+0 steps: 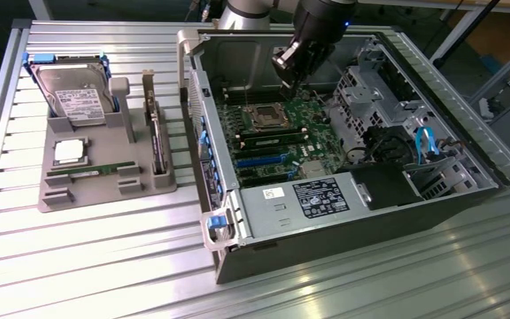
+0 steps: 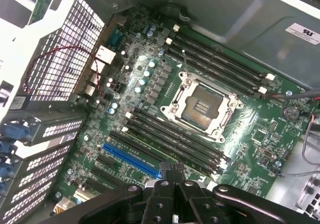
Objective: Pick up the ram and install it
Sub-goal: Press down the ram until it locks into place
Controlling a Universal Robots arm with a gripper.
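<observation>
The arm reaches down into the open computer case (image 1: 237, 219), which lies on its side on the ribbed metal worktop (image 1: 104, 266). The tool (image 1: 291, 81) hangs over the green motherboard (image 1: 277, 129), close to the back wall of the case and just above the empty processor socket (image 1: 261, 117). Its fingers are closed together and nothing can be seen held between them.

In the wrist view the black tool (image 2: 173, 171) hovers above the motherboard (image 2: 150, 93), over the edge of the long dark memory slots (image 2: 170, 141) that run beside the socket (image 2: 202, 106). A second bank of memory slots (image 2: 220, 58) lies on the other side of the socket, and a blue card slot (image 2: 131, 160) sits next to the nearer bank.

The ram (image 1: 91, 170) lies flat in its groove on the grey holder tray (image 1: 60, 199), at the exterior view's left, well apart from the tool. On the same tray a hard drive (image 1: 74, 96) leans upright, a processor chip (image 1: 69, 151) rests in a pocket, and a dark expansion card (image 1: 155, 139) stands on edge.
</observation>
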